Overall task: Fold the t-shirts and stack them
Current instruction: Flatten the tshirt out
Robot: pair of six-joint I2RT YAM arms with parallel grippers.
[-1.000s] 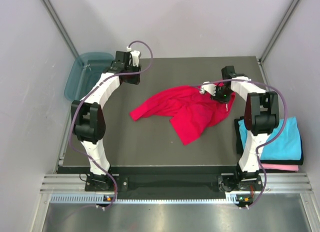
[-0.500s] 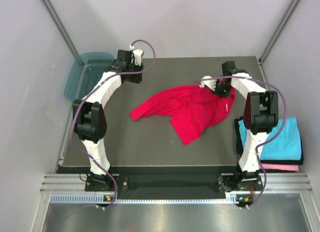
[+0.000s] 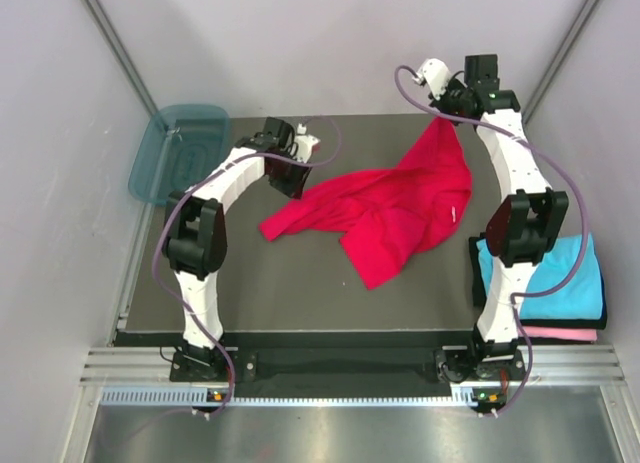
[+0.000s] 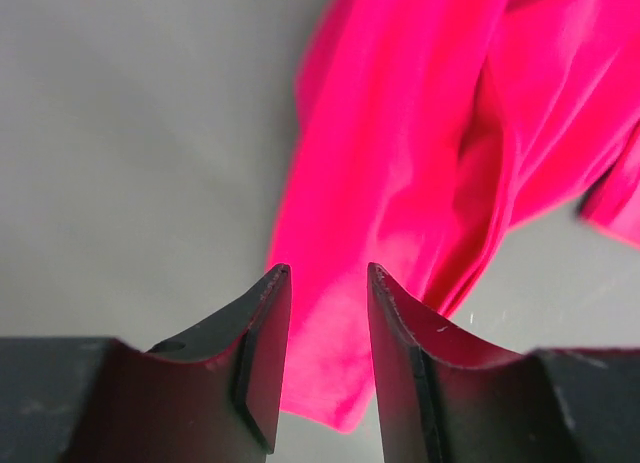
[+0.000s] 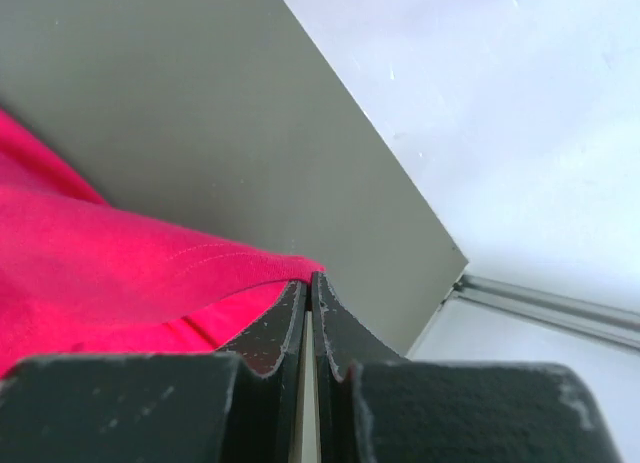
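Observation:
The crimson red t-shirt (image 3: 390,213) lies crumpled mid-table, a small white tag (image 3: 455,213) on its right side. My right gripper (image 3: 446,111) is shut on its far right edge and holds that part raised toward the table's far edge; in the right wrist view the cloth (image 5: 100,273) runs into the closed tips (image 5: 310,279). My left gripper (image 3: 298,179) is open just above the shirt's far left part; in the left wrist view red cloth (image 4: 400,183) lies between and beyond the open fingers (image 4: 328,275). The cyan t-shirt (image 3: 560,278) lies folded on a black one, with the pink one (image 3: 560,334) below, at the right edge.
A teal translucent tub (image 3: 175,153) stands on the table's far left corner. The dark table (image 3: 250,283) is bounded by grey walls on the left, far and right sides. The table's far right corner (image 5: 455,258) shows in the right wrist view.
My right gripper has risen and moved toward the far edge, pulling the shirt's right part up with it. My left gripper has swung from the far left corner to the shirt's left part.

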